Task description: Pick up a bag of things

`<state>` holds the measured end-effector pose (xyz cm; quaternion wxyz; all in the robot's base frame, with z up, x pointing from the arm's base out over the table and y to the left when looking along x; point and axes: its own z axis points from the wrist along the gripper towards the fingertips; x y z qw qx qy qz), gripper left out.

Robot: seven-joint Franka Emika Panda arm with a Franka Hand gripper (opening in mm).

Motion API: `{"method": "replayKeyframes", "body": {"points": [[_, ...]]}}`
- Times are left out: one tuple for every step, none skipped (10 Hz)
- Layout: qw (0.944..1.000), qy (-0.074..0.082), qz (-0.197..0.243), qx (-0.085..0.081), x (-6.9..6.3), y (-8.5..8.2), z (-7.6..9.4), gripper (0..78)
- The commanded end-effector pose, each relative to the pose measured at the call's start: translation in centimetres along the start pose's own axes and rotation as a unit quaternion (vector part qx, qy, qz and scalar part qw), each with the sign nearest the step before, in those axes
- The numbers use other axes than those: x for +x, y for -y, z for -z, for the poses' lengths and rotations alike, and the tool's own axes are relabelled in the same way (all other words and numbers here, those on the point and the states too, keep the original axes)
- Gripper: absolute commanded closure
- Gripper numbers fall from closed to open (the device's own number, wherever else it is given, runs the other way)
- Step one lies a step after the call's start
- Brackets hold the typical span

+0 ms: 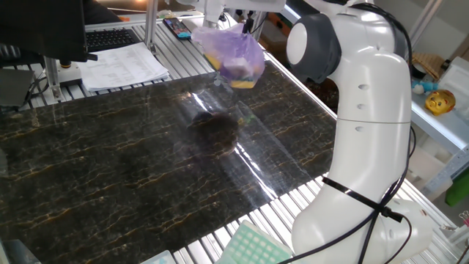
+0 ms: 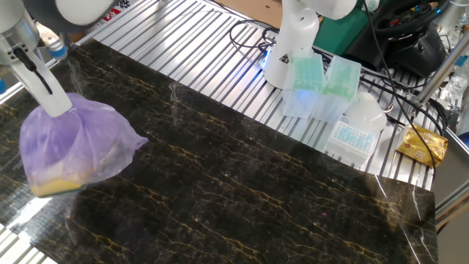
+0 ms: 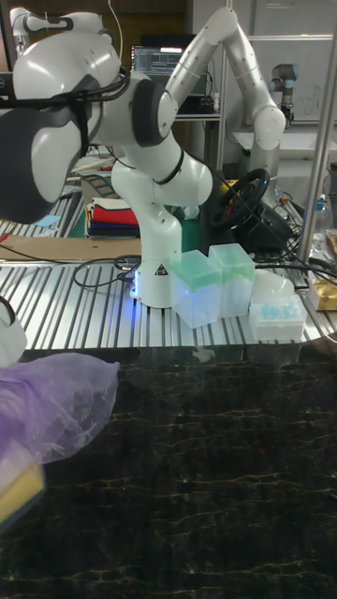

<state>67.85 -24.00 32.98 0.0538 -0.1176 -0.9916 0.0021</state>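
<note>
while the claw (image 2: 53, 103) pinches the gathered neck of the bag of things (image 2: 73, 150), the lilac sack hangs clear above the dark marbled bench (image 2: 293, 213), with its shadow lying on the surface beneath it in one fixed view. the claw's pale fingers (image 2: 45, 92) are closed tight on the top of the plastic, holding the bag and nothing else. through the translucent film a yellow block shows at the bottom, along with paler lumps higher up. in one fixed view the bag (image 1: 233, 55) hangs near the far edge of the bench (image 1: 110, 169), close to the white arm (image 1: 366, 110) and to the right of a stack of papers (image 1: 121, 66). in the tall fixed view only part of the bag (image 3: 51, 402) shows at the left edge, its yellow corner low in the frame. beyond the bench, on the ribbed metal surface, stand green pipette tip boxes (image 2: 311, 84) beside the white arm's base (image 2: 293, 44); a yellow packet (image 2: 421, 147) lies farther right.
</note>
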Motion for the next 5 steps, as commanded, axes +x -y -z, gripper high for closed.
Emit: {"method": "replayKeyframes", "body": {"points": [[0.9998,0.012,0.004,0.015,0.06,-0.02,0.16,76.4],[0.9998,0.013,0.005,0.016,0.07,-0.02,0.16,76.4],[0.9997,0.02,0.002,0.017,0.07,-0.03,0.16,76.4],[0.9996,0.022,0.002,0.016,0.08,-0.03,0.16,76.4],[0.9996,0.025,0.001,0.016,0.08,-0.03,0.15,76.4]]}}
